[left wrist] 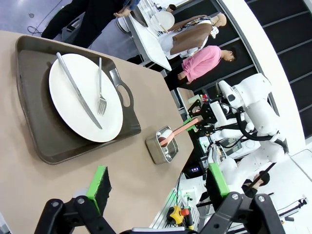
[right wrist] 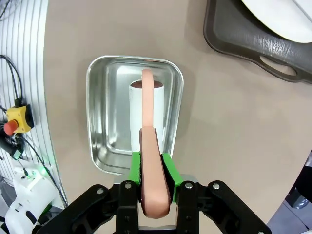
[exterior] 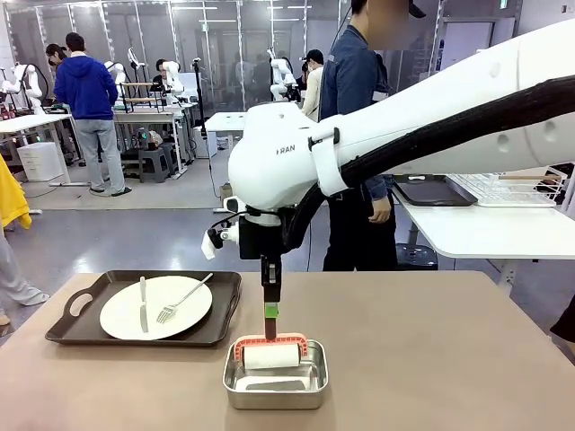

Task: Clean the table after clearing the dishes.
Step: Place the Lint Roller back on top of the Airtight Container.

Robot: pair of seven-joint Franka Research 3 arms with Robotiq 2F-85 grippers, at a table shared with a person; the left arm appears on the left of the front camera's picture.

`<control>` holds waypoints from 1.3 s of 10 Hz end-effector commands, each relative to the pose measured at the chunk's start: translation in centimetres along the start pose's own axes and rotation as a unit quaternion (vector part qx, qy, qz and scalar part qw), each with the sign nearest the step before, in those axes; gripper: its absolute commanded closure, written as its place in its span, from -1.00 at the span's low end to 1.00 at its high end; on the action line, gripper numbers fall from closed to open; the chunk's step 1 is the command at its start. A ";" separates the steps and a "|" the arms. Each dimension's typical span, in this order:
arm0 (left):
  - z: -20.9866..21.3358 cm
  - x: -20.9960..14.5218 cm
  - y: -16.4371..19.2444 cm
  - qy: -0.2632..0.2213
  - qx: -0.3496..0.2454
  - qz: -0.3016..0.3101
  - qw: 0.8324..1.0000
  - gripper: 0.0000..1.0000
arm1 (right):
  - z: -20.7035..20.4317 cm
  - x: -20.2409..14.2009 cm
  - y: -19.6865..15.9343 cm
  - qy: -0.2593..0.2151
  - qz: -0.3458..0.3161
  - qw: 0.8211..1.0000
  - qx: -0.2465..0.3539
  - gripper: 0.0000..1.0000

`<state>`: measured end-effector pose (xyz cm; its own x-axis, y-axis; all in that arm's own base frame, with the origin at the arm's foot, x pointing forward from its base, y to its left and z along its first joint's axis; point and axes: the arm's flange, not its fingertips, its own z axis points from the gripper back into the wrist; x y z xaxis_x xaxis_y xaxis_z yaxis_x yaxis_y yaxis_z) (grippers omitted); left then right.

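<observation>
Fingers (right wrist: 136,168) of the right gripper (right wrist: 151,163) are clamped on the handle of the lint roller (right wrist: 155,105), its roll set in the steel pan (right wrist: 105,122) on the table (right wrist: 234,122). Empty, the left gripper (left wrist: 158,183) is spread wide. 1 plate (exterior: 121,314) is laid on the tray (exterior: 67,332).

- Bright, even overhead light in the front view; ceiling strips (exterior: 193,7) glow far back in the hall.
- Shadows are soft and short under the tray (exterior: 225,301) and the steel pan (exterior: 274,395) on the table (exterior: 431,359).
- In the right wrist view the pan's walls throw glare (pale mirror-like streaks).
- Both wrist views bend straight edges toward the corners.
</observation>
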<state>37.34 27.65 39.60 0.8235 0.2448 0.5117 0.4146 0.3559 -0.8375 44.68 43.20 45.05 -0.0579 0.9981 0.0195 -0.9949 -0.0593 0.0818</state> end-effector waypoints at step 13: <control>0.3 -0.2 -0.2 0.004 0.000 -0.005 1.000 -1.00 | -2.3 -2.0 -2.5 -0.018 -0.031 0.999 0.002 -1.00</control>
<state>37.34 27.65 39.61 0.8235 0.2448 0.5117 0.4146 0.3559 -0.8375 48.07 41.83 42.48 0.0075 0.9986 0.0523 -0.9959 0.0028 0.0903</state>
